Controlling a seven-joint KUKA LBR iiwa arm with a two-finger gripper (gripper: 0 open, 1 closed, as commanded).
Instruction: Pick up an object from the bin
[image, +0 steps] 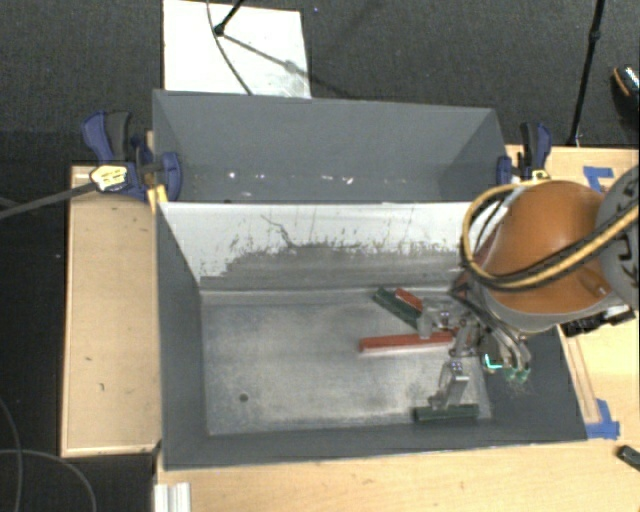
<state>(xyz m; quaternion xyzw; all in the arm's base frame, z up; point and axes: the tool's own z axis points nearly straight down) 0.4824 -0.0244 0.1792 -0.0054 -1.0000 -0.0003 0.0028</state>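
My gripper (456, 378) hangs low over the bin's right front part, below the arm's orange cover. Right at its tip something small, dark green and flat shows near the front wall; I cannot tell whether it is part of the gripper, or a separate thing, touched or not. A long reddish-brown stick (400, 344) lies flat just to the gripper's left, its right end passing under the gripper's body. Behind it, a red piece (408, 298) lies close to the back slope.
The left and middle of the bin floor carry only scuff marks. The sloping back wall rises behind the pieces. The arm with its cables covers the bin's right wall.
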